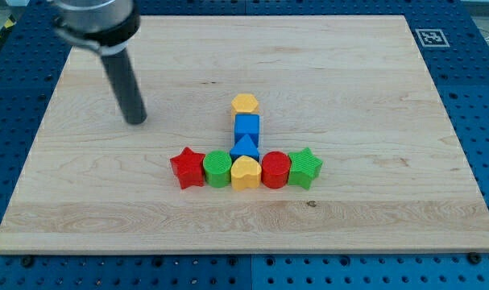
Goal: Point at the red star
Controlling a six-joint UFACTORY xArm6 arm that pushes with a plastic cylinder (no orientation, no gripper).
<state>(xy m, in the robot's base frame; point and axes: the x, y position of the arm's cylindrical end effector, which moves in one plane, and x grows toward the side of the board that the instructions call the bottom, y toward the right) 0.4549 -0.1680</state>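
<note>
**Ana:** Starting from the red star (187, 167): it sits at the left end of the row near the board's middle, with the green cylinder (217, 168) touching its 3 o'clock side.

**Ben:** And the rest of the row?

**Ana:** Continuing toward 3 o'clock come the yellow heart (246, 172), the red cylinder (275, 170) and the green star (305, 167), packed shoulder to shoulder. A column rises from the heart toward 12 o'clock: the blue triangle (245, 147), the blue cube (246, 126), then the yellow hexagon (245, 103).

**Ben:** Where is my tip (135, 121)?

**Ana:** Well apart from every block, at about 10 o'clock from the red star, on bare wooden board (373, 89). It is a plain rod with no jaws to part or close, and it touches nothing.

**Ben:** So how should I go in?

**Ana:** I'd travel toward 4 o'clock and stop just short of the star's upper-left point. That side is open, so nothing needs nudging. Coming from 12 o'clock risks clipping the green cylinder; overshooting would shove the star into the row, so I'd slow down near the end
</note>
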